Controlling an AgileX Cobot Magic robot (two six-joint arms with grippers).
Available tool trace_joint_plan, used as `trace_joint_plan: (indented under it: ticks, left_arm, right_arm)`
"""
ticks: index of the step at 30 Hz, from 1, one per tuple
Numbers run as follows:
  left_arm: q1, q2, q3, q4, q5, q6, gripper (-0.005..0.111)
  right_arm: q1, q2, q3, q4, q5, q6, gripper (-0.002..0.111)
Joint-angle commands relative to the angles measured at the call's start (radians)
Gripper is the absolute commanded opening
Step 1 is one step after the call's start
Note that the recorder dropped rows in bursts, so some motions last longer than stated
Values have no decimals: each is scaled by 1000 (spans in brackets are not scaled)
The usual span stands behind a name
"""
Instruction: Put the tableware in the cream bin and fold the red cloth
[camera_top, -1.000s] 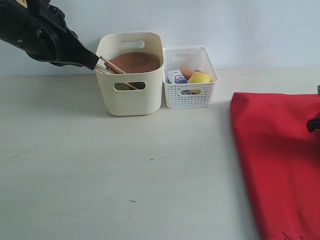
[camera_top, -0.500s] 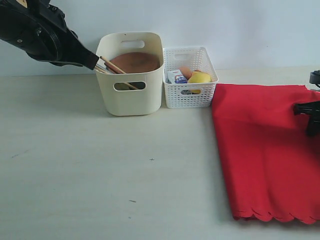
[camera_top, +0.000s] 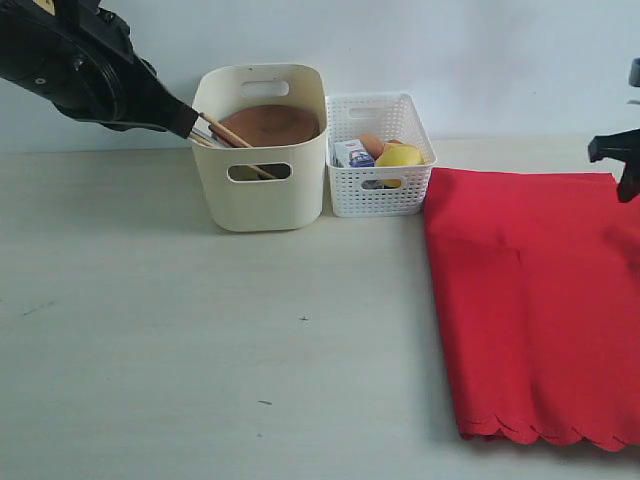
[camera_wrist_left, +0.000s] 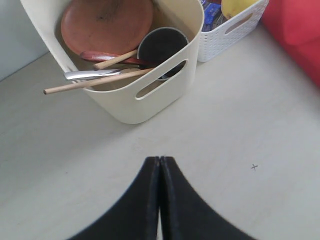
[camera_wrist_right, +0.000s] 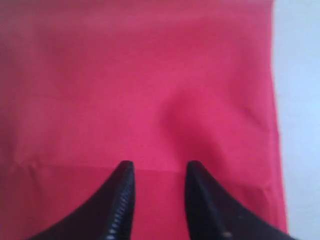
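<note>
The cream bin (camera_top: 262, 150) stands at the back of the table and holds the tableware: a round brown plate (camera_wrist_left: 107, 25), a steel cup (camera_wrist_left: 162, 47), a knife (camera_wrist_left: 92, 74) and chopsticks (camera_wrist_left: 95, 81) that jut over its rim. My left gripper (camera_wrist_left: 160, 159) is shut and empty, held off the table to the left of the bin. The red cloth (camera_top: 535, 300) lies flat on the right, its scalloped edge toward the front. My right gripper (camera_top: 625, 150) hovers over the cloth's far right corner. In the right wrist view the right gripper (camera_wrist_right: 159, 167) is open with only the red cloth (camera_wrist_right: 150, 75) below it.
A white lattice basket (camera_top: 380, 155) with a lemon (camera_top: 398, 155) and a milk carton (camera_top: 352, 153) stands against the bin's right side. The cloth's left edge ends at the basket's right side. The left arm (camera_top: 90, 80) fills the upper left.
The cloth has spread leftward and its scalloped front edge has come into sight. The right gripper has opened and risen off the cloth. The left arm has not moved.
</note>
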Motion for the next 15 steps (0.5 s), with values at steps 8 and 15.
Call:
trace_joint_plan:
  ticks: [8, 15]
  left_arm:
    - [-1, -11, 5, 3, -6, -3, 1]
    - [-1, -11, 5, -66, -25, -10, 0]
  right_arm:
    - [93, 14, 200, 29, -131, -33, 0]
    - [93, 104, 191, 49, -142, -46, 0]
